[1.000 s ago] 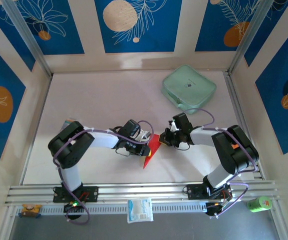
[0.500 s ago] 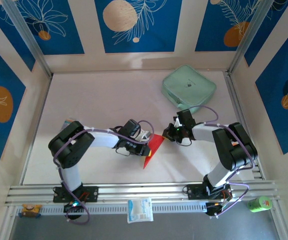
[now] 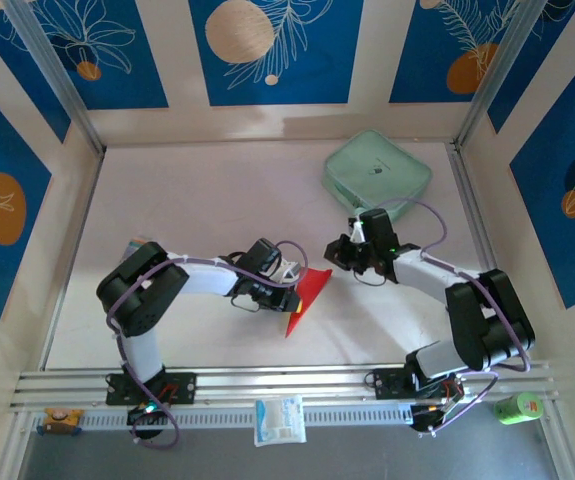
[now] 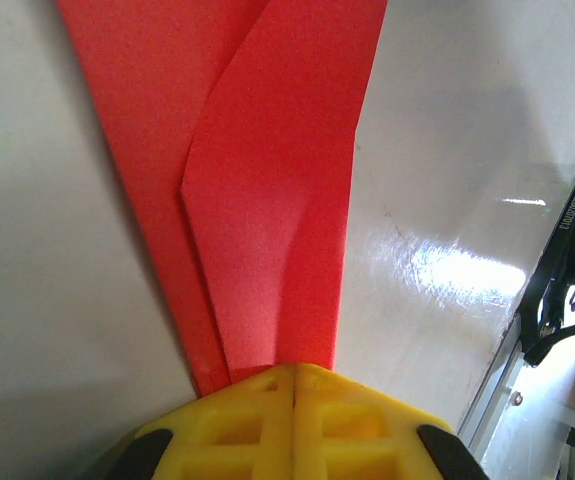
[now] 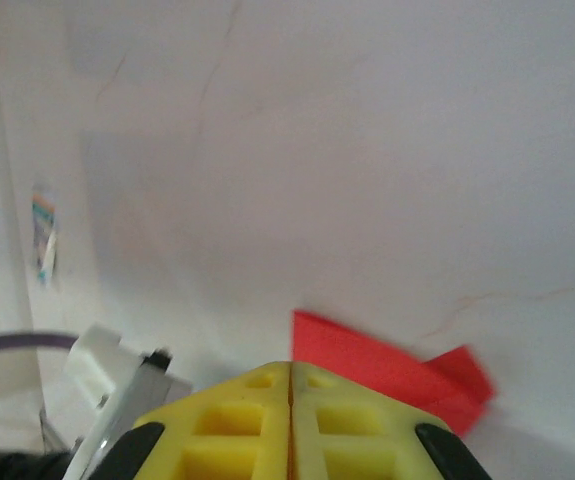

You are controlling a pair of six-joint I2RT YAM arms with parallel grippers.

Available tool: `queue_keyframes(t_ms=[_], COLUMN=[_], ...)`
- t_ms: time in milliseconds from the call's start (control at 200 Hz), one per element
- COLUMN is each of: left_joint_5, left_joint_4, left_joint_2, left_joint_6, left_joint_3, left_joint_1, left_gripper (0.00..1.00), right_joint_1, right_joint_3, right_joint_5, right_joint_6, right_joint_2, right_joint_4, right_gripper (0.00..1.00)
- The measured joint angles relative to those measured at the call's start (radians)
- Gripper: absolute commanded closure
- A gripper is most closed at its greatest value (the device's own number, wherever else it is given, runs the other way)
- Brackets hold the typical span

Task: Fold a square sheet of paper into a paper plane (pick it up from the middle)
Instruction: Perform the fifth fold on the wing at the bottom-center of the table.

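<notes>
The red paper plane [image 3: 303,296] lies flat on the white table as a slim folded dart, its sharp nose toward the near edge. In the left wrist view its layered folds [image 4: 267,180] run away from my left gripper [image 4: 294,372]. That gripper [image 3: 289,280] is shut, its yellow tips resting on the dart's narrow end. My right gripper [image 3: 338,252] is shut with nothing in it and hovers a little to the right of the paper. From the right wrist, the red paper [image 5: 387,365] shows just beyond the closed tips [image 5: 290,368].
A mint-green zip case [image 3: 377,177] sits at the far right of the table, behind the right arm. A small white packet [image 3: 280,420] and a green can [image 3: 519,407] lie on the rail below the near edge. Walls close in on three sides.
The right gripper has drawn back from the paper, up and toward the far side, its arm swinging outward. The left gripper and the paper have stayed put.
</notes>
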Motion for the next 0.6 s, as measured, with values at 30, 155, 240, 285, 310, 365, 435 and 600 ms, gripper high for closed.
queue_keyframes(t_ms=[30,155,240,285,310,365,435,600], left_joint_5=[0.0,0.0,0.0,0.0,0.0,0.0,-0.001,-0.015], left_joint_4=[0.0,0.0,-0.002,-0.004,-0.005,-0.005,-0.008,-0.065], left_joint_2=[0.0,-0.001,-0.002,-0.002,-0.002,-0.002,-0.006,-0.03], left_joint_6=[0.0,0.0,0.0,0.0,0.0,0.0,0.0,-0.001], left_joint_3=[0.0,0.0,0.0,0.0,0.0,0.0,0.0,0.002], left_joint_1=[0.0,0.0,0.0,0.0,0.0,0.0,0.0,0.0], left_gripper=[1.0,1.0,1.0,1.0,1.0,1.0,1.0,1.0], right_joint_1=[0.019,0.083,0.089,0.08,0.072,0.055,0.046,0.039], right_joint_3=[-0.002,-0.014,-0.033,-0.049,-0.059,-0.063,-0.064,-0.064], right_joint_5=[-0.005,-0.019,-0.013,-0.012,-0.023,-0.043,-0.062,-0.089], right_joint_6=[0.003,0.013,0.019,0.025,0.031,0.033,0.033,0.037], right_joint_2=[0.008,0.072,0.122,0.144,0.154,0.16,0.169,0.183], right_joint_4=[0.003,0.019,0.024,0.031,0.044,0.059,0.068,0.088], right_gripper=[0.94,0.97,0.98,0.98,0.98,0.98,0.98,0.99])
